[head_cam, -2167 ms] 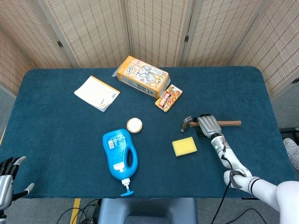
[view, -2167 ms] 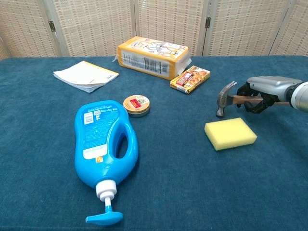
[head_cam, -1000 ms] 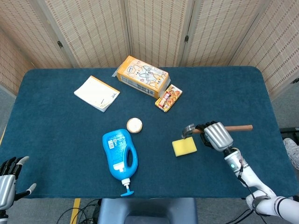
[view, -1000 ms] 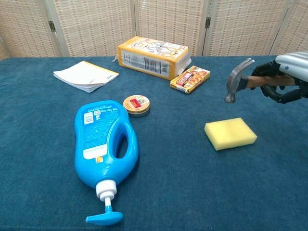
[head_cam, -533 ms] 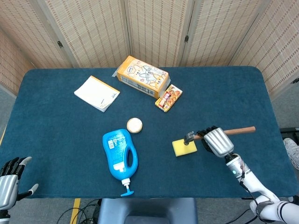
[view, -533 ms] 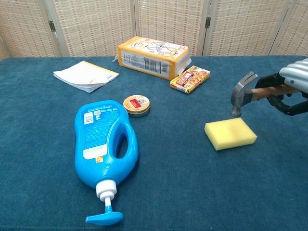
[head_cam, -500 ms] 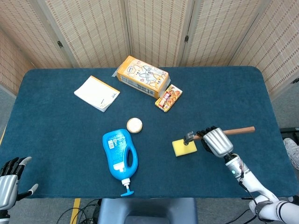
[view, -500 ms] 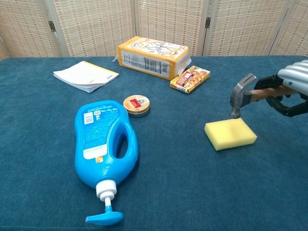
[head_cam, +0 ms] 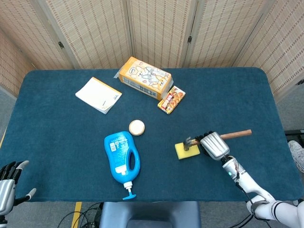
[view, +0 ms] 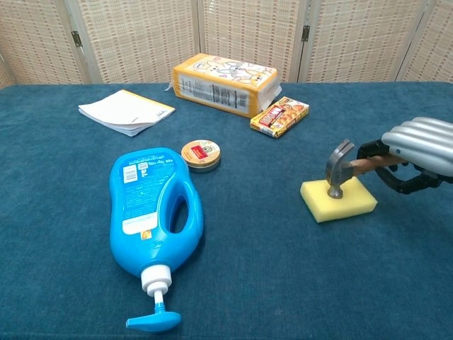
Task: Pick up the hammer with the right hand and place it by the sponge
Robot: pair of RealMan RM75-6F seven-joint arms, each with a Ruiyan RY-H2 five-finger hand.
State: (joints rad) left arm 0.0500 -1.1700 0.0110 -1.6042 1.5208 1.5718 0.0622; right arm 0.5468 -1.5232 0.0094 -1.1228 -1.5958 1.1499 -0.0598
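the right hand (view: 414,159) gripped the hammer (view: 338,168) by its wooden handle, fingers curled around it. the hammer's metal head sat over the sponge (view: 339,199), its face down on or just above the yellow top; contact could not be told. in the head view the handle ran from the sponge (head_cam: 186,150) out past the right hand (head_cam: 213,145) toward the table's right edge. left of the sponge lay the blue bottle (head_cam: 122,159) on its side, pump toward the near edge, with a small tin (head_cam: 137,127) just beyond it. far behind the sponge lay a snack box (head_cam: 171,99), a yellow pack (head_cam: 145,78) and a notepad (head_cam: 98,95). well left of the sponge, off the table (head_cam: 57,137), the left hand (head_cam: 8,187) hung with fingers spread, holding nothing.
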